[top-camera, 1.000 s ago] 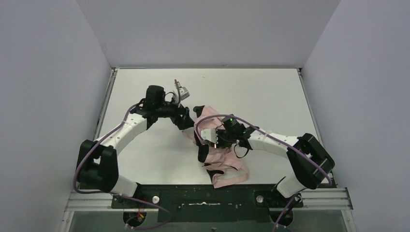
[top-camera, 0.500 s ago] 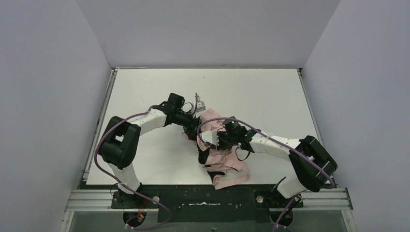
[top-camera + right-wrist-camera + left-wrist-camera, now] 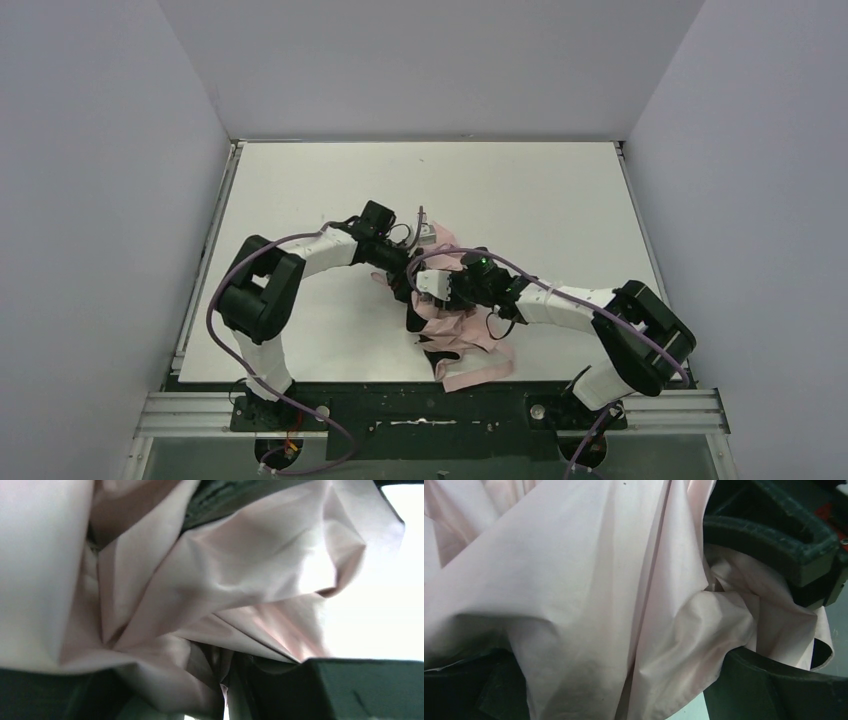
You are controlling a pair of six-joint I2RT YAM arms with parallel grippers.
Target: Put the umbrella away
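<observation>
The umbrella [image 3: 470, 345] is a crumpled heap of pale pink fabric at the table's near middle, with a black part [image 3: 418, 320] showing at its left edge. My left gripper [image 3: 405, 277] is pushed into the fabric's far left side. In the left wrist view [image 3: 624, 680] its jaws stand wide apart with pink fabric [image 3: 574, 580] lying between them. My right gripper [image 3: 428, 292] is shut on a bunch of the fabric [image 3: 240, 555], with folds pinched between its fingers [image 3: 200, 680]. A black finger [image 3: 774, 535] of the right gripper shows close by. Shaft and ribs are hidden.
The white table [image 3: 540, 200] is walled by grey panels at the left, back and right. A metal rail [image 3: 430, 410] runs along the near edge, where both arm bases sit. The two arms nearly touch over the umbrella.
My left arm has swung right and down from the far left of the umbrella until its gripper is in the fabric. My right gripper kept its hold and stayed nearly in place.
</observation>
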